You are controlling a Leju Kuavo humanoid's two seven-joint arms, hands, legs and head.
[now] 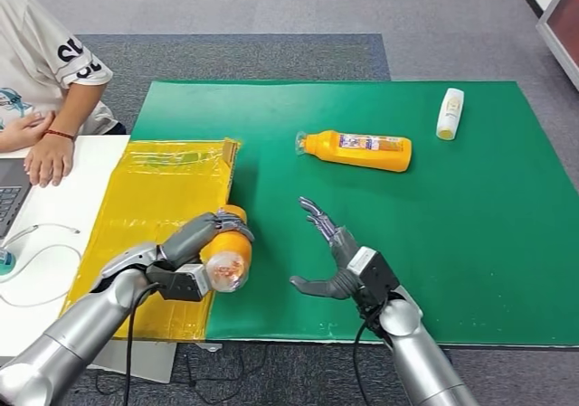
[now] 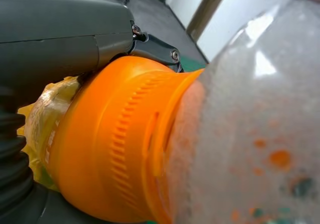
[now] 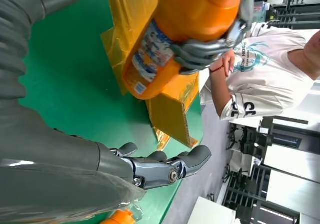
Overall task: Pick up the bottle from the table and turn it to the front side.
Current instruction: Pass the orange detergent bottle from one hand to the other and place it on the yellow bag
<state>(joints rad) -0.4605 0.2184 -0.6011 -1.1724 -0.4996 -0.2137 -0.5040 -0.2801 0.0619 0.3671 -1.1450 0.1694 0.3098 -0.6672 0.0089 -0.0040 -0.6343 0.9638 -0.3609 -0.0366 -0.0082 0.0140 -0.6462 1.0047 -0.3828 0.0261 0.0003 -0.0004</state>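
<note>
My left hand (image 1: 194, 248) grips an orange bottle (image 1: 229, 252) and holds it above the seam between the yellow board and the green mat (image 1: 410, 243). Its cap end points toward my head camera. The left wrist view shows the bottle's ribbed orange cap (image 2: 124, 149) close up, next to clear plastic. From the right wrist I see the bottle's labelled body (image 3: 177, 29) with the left hand's fingers (image 3: 203, 49) wrapped round it. My right hand (image 1: 335, 257) hovers over the mat just right of the bottle, fingers (image 3: 166, 166) spread, holding nothing.
A second orange bottle (image 1: 356, 150) lies on its side farther back on the mat, and a small white bottle (image 1: 449, 113) lies at the far right. A yellow cardboard sheet (image 1: 150, 207) covers the left. A person (image 1: 41, 80) sits at the white table with a laptop (image 1: 10, 198) and cable (image 1: 41, 243).
</note>
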